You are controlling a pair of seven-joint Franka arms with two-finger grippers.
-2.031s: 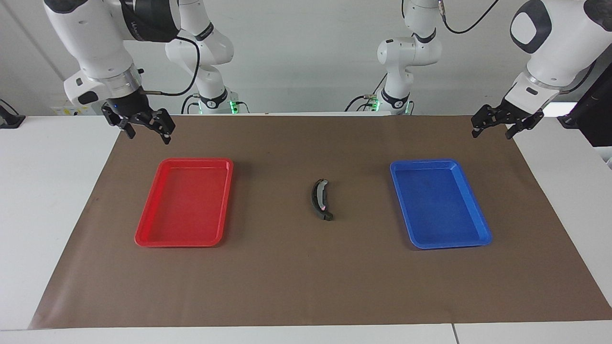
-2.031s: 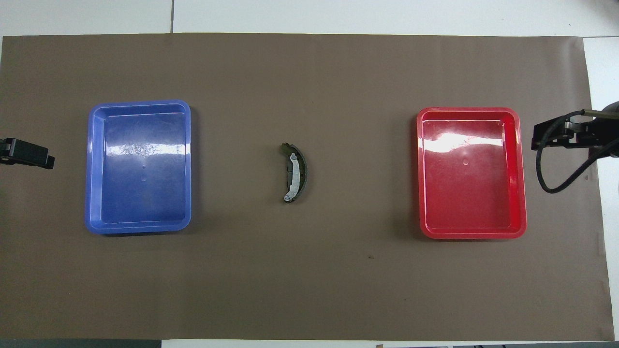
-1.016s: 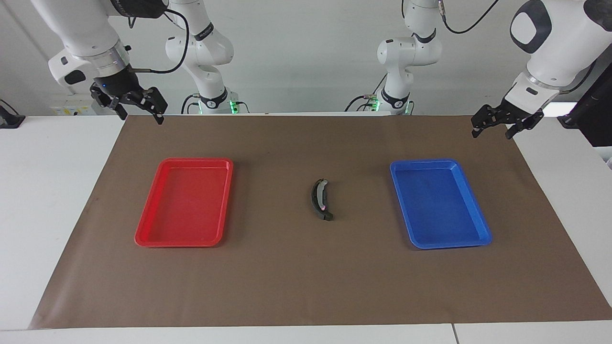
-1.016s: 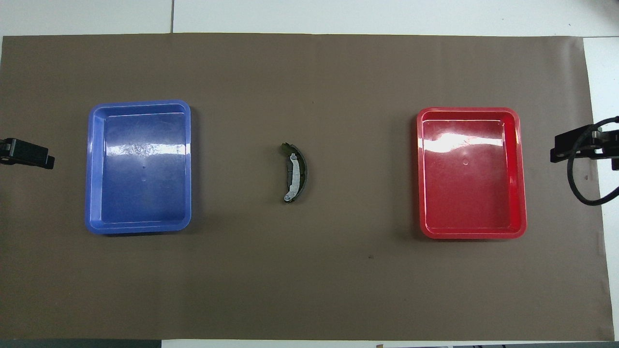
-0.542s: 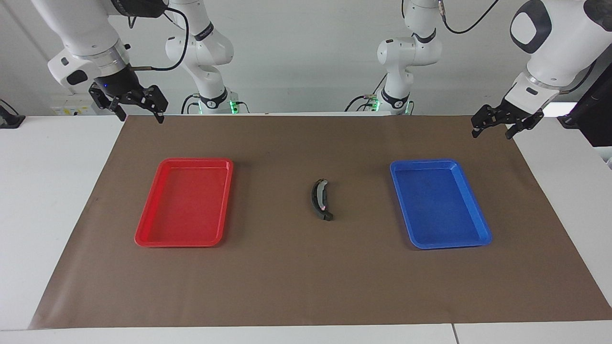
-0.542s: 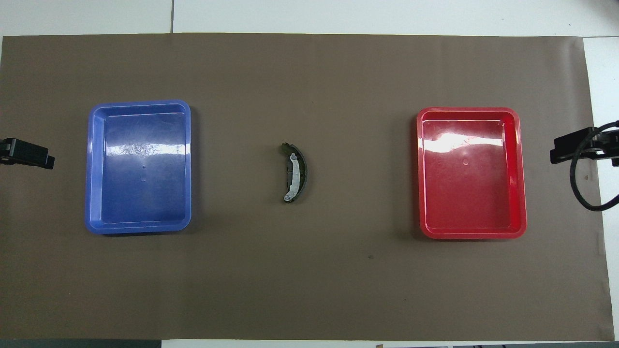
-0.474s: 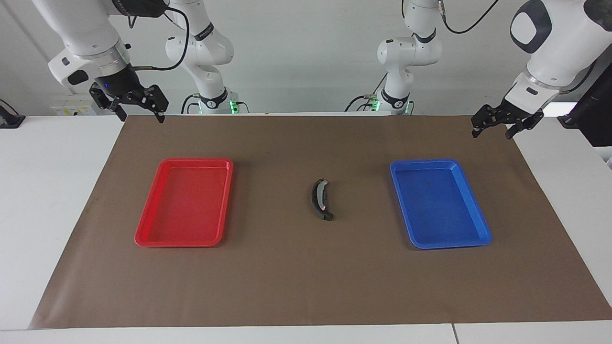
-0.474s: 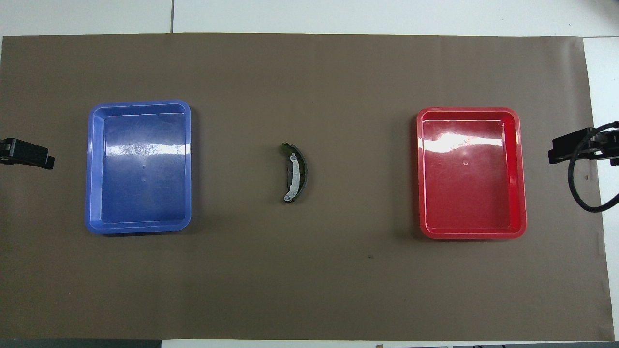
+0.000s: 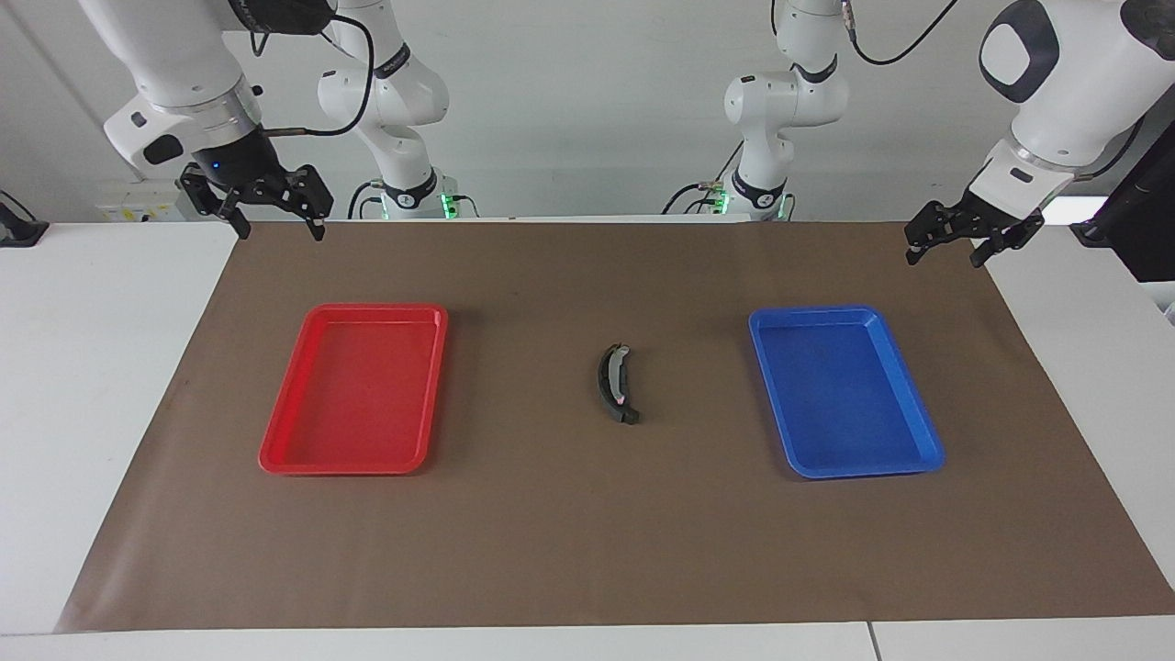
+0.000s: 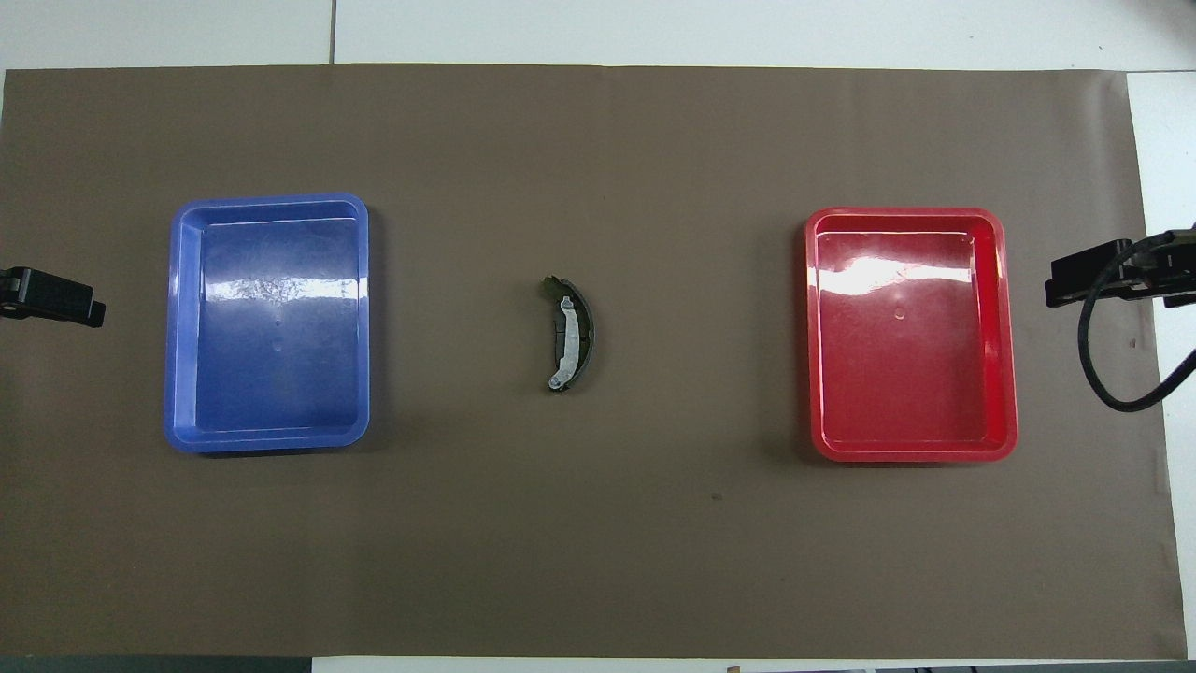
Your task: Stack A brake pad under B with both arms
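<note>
Midway between spread, empty right gripper (image 9: 278,225) and left gripper (image 9: 943,255): B (image 9: 613,384), lengthwise toward robots, A brake pad seemingly hidden beneath.

Brown mat (image 9: 569,532) covers a white table (image 9: 83,367) before a pale wall (image 9: 587,101).

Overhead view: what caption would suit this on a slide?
Stacked brake pieces lie on brown paper between a blue tray and a red tray.
</note>
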